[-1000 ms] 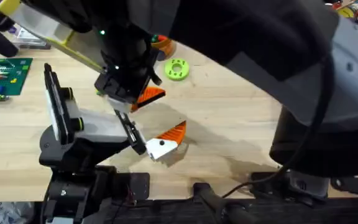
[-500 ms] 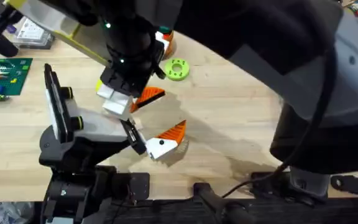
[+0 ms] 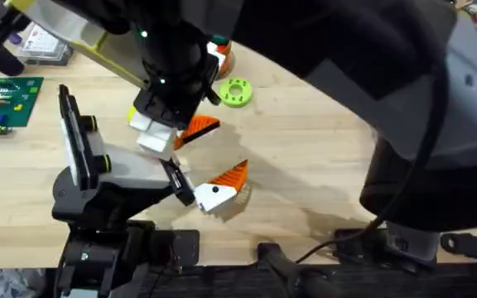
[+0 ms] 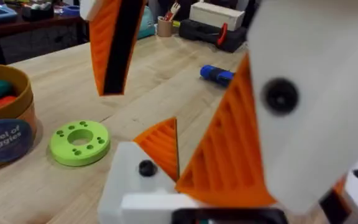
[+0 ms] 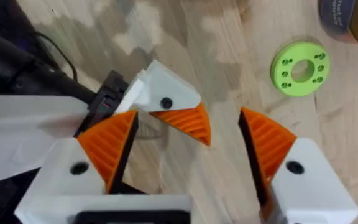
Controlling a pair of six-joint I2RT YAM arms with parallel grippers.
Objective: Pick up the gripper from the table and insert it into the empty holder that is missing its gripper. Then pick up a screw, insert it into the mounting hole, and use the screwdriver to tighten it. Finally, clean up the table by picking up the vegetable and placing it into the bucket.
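the orange ribbed finger mounted on the left gripper (image 3: pixel 222 184) is held above the wooden bench (image 3: pixel 321 149), near the front edge. its pointed tip faces away from me and its white base with the black dot is nearest the left arm. that white base is fixed to the left gripper (image 3: pixel 177 179). i cannot tell whether the left gripper is apart or together.

the right gripper (image 5: pixel 188 124) hovers by the left gripper's mounted finger, its 2 orange fingers (image 5: pixel 107 143) spread wide with nothing between them. a lime-green ring (image 3: pixel 236 92) sits farther back on the bench, well apart from the mounted finger. beside it, in the left wrist view, is a round veggie bucket (image 4: pixel 8 134).

i judge the part to be light, stiff plastic. the ribbed orange face should give some grip, while the smooth white base looks slippery. the taper means a pinch near the tip could squirt it out. were it loose, i would take hold across the wide end of the fin, just above the base, leaving the base free to slide into the holder.
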